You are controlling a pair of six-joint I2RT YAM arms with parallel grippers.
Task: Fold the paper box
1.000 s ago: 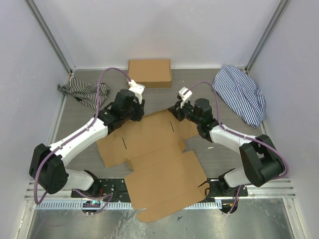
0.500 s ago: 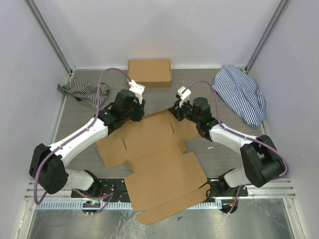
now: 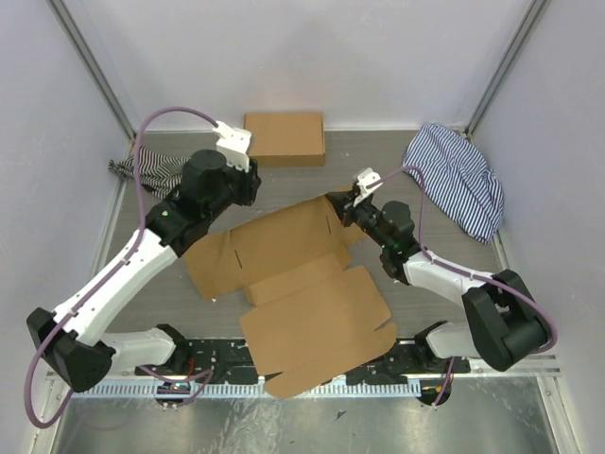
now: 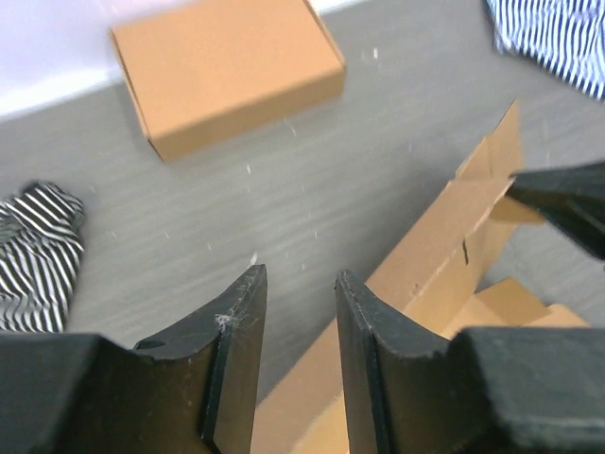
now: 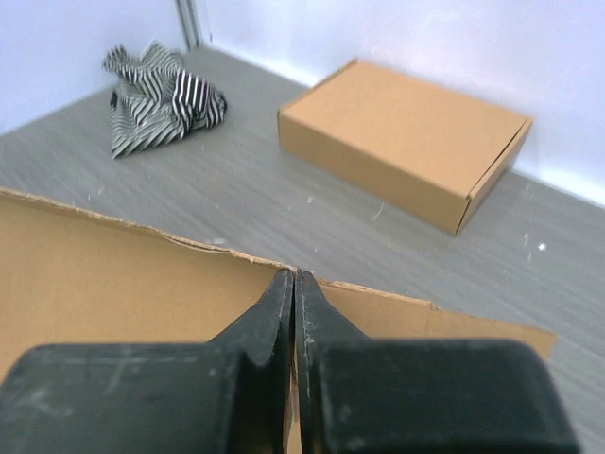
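Observation:
The paper box [image 3: 284, 274] is a flat brown die-cut cardboard sheet with flaps and slits, lying mid-table. Its far edge is lifted. My right gripper [image 3: 335, 204] is shut on that far edge, and the right wrist view shows the closed fingertips [image 5: 295, 276] pinching the cardboard [image 5: 113, 265]. My left gripper [image 3: 248, 192] is open and empty, above the table beyond the sheet's far left edge. In the left wrist view its gripper [image 4: 298, 276] hangs over bare table, with the raised cardboard [image 4: 473, 208] to the right.
A neat closed brown box [image 3: 284, 137] stands at the back wall. A striped cloth [image 3: 156, 175] lies at the back left and a larger one [image 3: 458, 180] at the back right. The sheet's near flap overhangs the front rail [image 3: 312, 383].
My left arm has pulled up and back to the left, away from the sheet's far edge. My right gripper has shifted slightly right, and the far part of the sheet has risen.

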